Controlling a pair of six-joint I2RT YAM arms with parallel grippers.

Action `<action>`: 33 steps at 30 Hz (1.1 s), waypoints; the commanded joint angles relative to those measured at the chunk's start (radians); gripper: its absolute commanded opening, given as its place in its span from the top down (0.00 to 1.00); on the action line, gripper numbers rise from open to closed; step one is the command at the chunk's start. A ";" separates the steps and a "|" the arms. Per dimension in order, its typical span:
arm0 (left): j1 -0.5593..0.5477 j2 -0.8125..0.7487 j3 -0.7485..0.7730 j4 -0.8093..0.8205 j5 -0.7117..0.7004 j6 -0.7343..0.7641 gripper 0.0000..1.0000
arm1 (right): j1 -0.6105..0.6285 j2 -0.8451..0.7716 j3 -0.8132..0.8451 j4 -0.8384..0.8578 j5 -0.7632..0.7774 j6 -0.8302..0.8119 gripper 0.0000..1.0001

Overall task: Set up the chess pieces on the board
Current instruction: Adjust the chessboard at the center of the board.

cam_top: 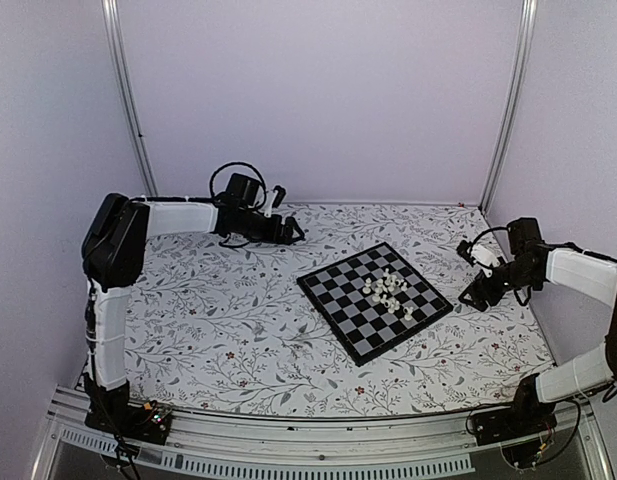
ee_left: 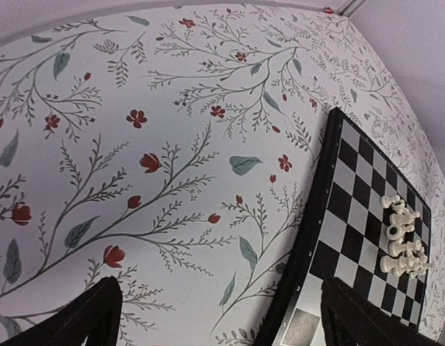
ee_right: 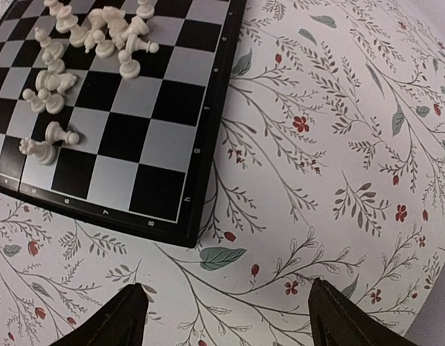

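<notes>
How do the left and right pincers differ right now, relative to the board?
The left pincer hangs over the floral table, well clear of the far-left edge of the board; the right pincer sits just off its right corner. The jumbled chess pieces lie much nearer the right pincer than the left pincer. Shared: both open, empty, neither over the board.

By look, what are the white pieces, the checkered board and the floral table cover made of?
Small cream-white chess pieces: likely moulded plastic, smooth with a faint sheen. Flat black-and-grey chequered board: printed plastic or laminated card, hard to tell which; the surface has a slight gloss and a thin black rim. White floral-print table cover: matte and flat, either printed vinyl or cloth; no weave is visible.
</notes>
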 commanded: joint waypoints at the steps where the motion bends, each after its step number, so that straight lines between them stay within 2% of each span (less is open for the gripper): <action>1: -0.043 0.082 0.096 -0.045 0.082 -0.013 0.03 | 0.000 0.009 -0.054 -0.056 0.022 -0.120 0.20; 9: -0.080 0.209 0.230 -0.152 0.129 -0.012 0.08 | 0.006 0.083 -0.072 -0.029 0.042 -0.175 0.21; 14: -0.091 0.252 0.270 -0.200 0.153 -0.001 0.09 | 0.034 0.177 -0.047 -0.001 0.077 -0.185 0.29; 26: -0.103 0.233 0.215 -0.230 0.176 0.010 0.12 | 0.074 0.355 0.074 0.041 0.059 -0.163 0.54; 33: -0.108 0.179 0.125 -0.234 0.204 0.018 0.14 | 0.100 0.442 0.128 0.043 0.063 -0.159 0.58</action>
